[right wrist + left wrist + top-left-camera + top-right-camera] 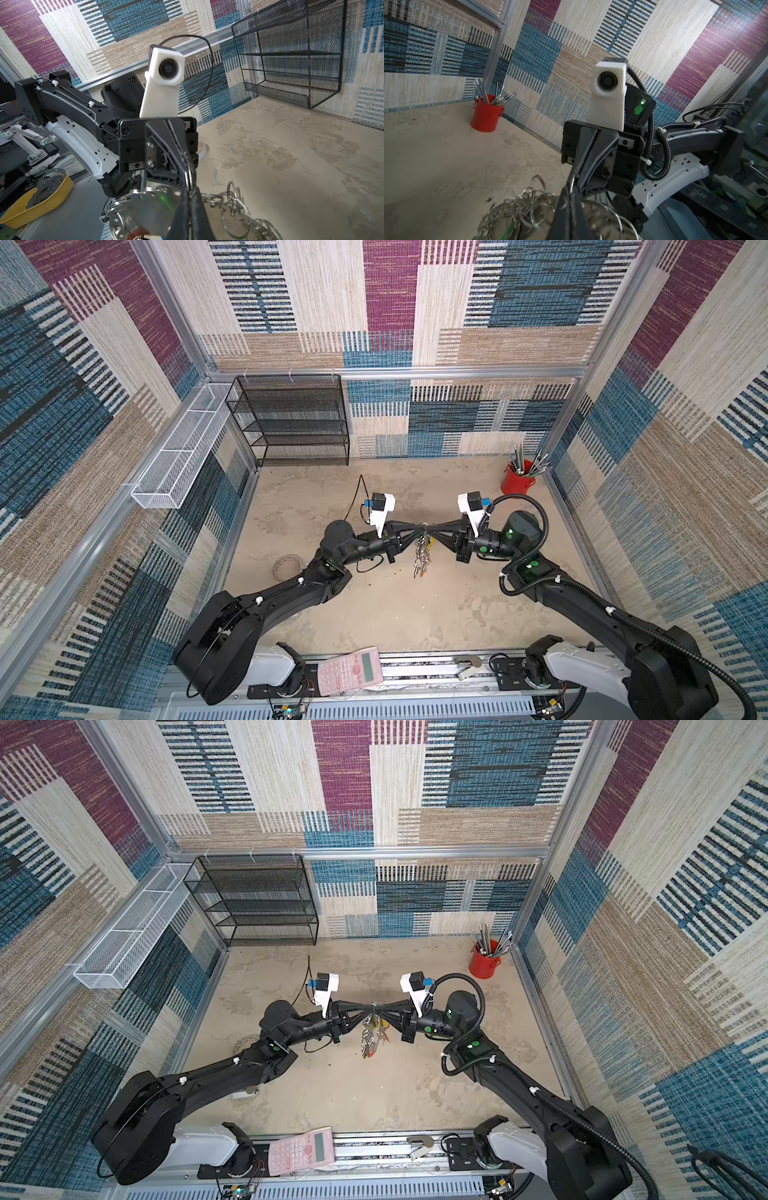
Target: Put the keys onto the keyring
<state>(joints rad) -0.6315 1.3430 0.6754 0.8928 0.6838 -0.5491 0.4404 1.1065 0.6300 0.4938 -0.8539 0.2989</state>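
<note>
Above the middle of the table [415,614], the left gripper [419,527] and the right gripper [430,528] met tip to tip, each with its jaws pressed fully together. Both pinched the top edge of the keyring [421,552], which hung clear between them with its silver rings and keys dangling down. In the right wrist view a thin wire ring [188,178] ran between the closed fingers, right at the edge of the keyring's grey plate. The keys [376,1022] could not be picked out for certain; a small yellowish fleck showed in the hanging cluster just below the two tips. Farther out, a pale coil [286,566] lay beside the left arm, a red cup [517,483] of pens stood in the far right corner, and a pink calculator [351,668] sat at the near edge.
</note>
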